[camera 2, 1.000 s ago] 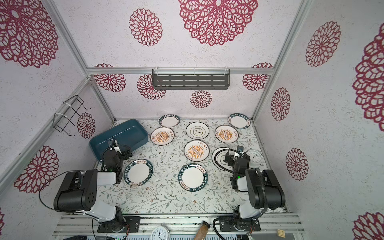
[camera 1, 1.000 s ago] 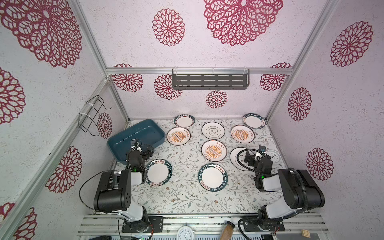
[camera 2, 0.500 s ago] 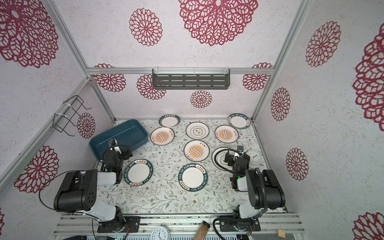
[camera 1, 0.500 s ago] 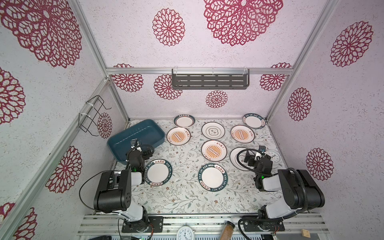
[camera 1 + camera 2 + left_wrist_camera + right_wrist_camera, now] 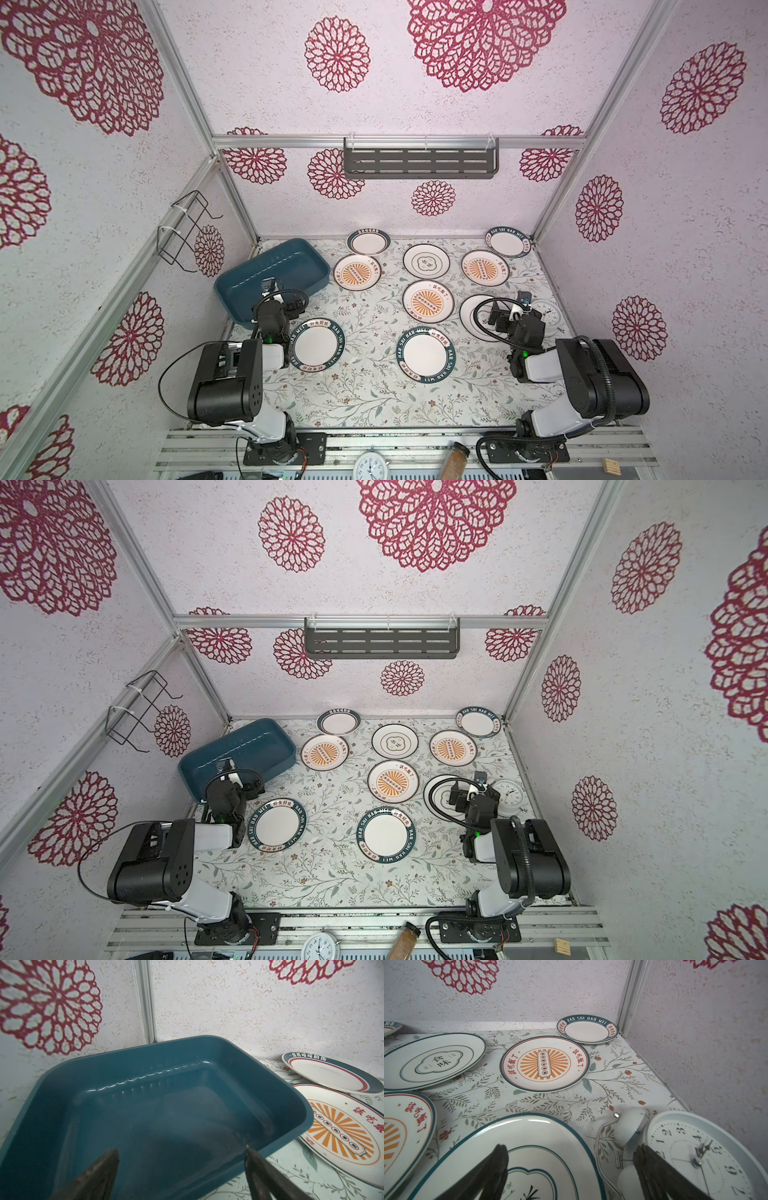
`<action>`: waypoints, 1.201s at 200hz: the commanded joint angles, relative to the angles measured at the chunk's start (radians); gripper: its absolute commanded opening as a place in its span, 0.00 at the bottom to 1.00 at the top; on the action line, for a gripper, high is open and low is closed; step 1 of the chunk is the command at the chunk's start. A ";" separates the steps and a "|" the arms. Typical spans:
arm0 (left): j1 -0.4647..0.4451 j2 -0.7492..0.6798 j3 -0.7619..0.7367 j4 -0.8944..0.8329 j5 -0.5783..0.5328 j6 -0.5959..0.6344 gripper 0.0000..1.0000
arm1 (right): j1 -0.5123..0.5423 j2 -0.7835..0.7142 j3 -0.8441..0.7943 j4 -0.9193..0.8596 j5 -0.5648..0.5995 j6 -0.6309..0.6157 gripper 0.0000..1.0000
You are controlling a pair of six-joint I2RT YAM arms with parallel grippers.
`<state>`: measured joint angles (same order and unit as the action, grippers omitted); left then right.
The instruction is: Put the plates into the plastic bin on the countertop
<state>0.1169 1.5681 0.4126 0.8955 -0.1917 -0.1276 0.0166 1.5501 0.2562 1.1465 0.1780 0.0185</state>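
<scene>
Several white plates lie flat on the leafy countertop [image 5: 365,390]. Among them are a teal-rimmed plate [image 5: 316,345] beside my left arm, another [image 5: 424,353] at mid front, and a sunburst plate [image 5: 428,301]. The dark teal plastic bin [image 5: 272,270] sits empty at the back left, tilted against the wall. My left gripper [image 5: 180,1149] hangs open over the bin's [image 5: 158,1059] near edge. My right gripper [image 5: 572,1147] is open above a thin-ringed plate [image 5: 529,1136], which in a top view [image 5: 440,796] is partly hidden by the arm.
A white alarm clock [image 5: 695,1157] stands right beside the ringed plate, near the right wall. A grey slotted shelf [image 5: 419,163] hangs on the back wall and a wire rack [image 5: 187,232] on the left wall. Another clock [image 5: 370,467] and a brown jar [image 5: 453,459] lie on the front rail.
</scene>
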 commanded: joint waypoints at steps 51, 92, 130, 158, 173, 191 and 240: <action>-0.099 -0.332 0.204 -0.534 -0.028 -0.021 0.97 | 0.002 -0.357 0.155 -0.499 -0.041 0.109 0.99; -0.214 -0.454 0.394 -0.804 0.063 -0.307 0.97 | 0.035 -0.521 0.332 -0.863 -0.230 0.332 0.99; -0.319 -0.464 0.477 -0.884 0.173 -0.544 0.97 | 0.147 -0.611 0.357 -0.930 -0.279 0.578 0.99; -0.444 -0.450 0.408 -0.698 0.192 -0.745 0.97 | 0.312 -0.589 0.331 -0.845 -0.290 0.769 0.99; -0.521 -0.417 0.383 -0.614 0.175 -0.830 0.97 | 0.384 -0.545 0.335 -0.794 -0.317 0.817 0.99; -0.620 -0.382 0.379 -0.592 0.120 -0.882 0.97 | 0.434 -0.501 0.373 -0.794 -0.343 0.828 0.99; -0.682 -0.403 0.313 -0.526 0.033 -0.933 0.97 | 0.536 -0.594 0.340 -0.768 -0.179 0.822 0.99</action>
<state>-0.5846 1.1862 0.7635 0.2760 -0.1040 -0.9730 0.5392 1.0386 0.6086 0.2985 -0.0841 0.7967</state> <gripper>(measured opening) 0.971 0.989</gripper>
